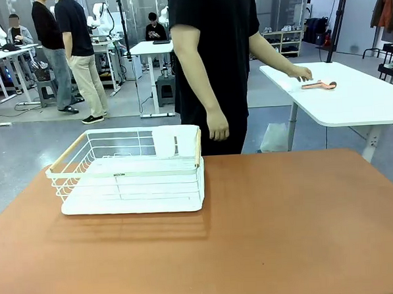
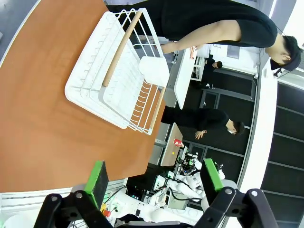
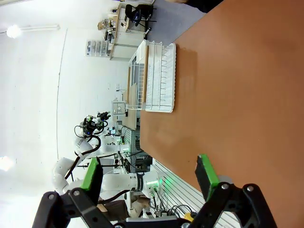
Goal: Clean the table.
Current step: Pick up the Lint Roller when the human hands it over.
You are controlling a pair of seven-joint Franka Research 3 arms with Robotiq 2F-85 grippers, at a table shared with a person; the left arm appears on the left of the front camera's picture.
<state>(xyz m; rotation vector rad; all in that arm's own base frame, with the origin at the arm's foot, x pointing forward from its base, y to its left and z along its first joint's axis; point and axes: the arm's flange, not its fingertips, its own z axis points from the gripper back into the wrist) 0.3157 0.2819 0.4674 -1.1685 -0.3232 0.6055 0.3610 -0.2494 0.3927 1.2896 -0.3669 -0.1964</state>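
Front view: dish rack at 10 o'clock on table | left gripper, right gripper: fingers apart, empty | risk: a reach for the rack may hit person's hand

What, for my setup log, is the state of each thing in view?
Table: bears the rack on its left half.
Rack: upright, no dishes in it.
Left gripper: open, holding nothing.
Right gripper: open, holding nothing.
Person's hand: hanging free.
Other hand: resting on the white table, beside a pink tool lying flat.
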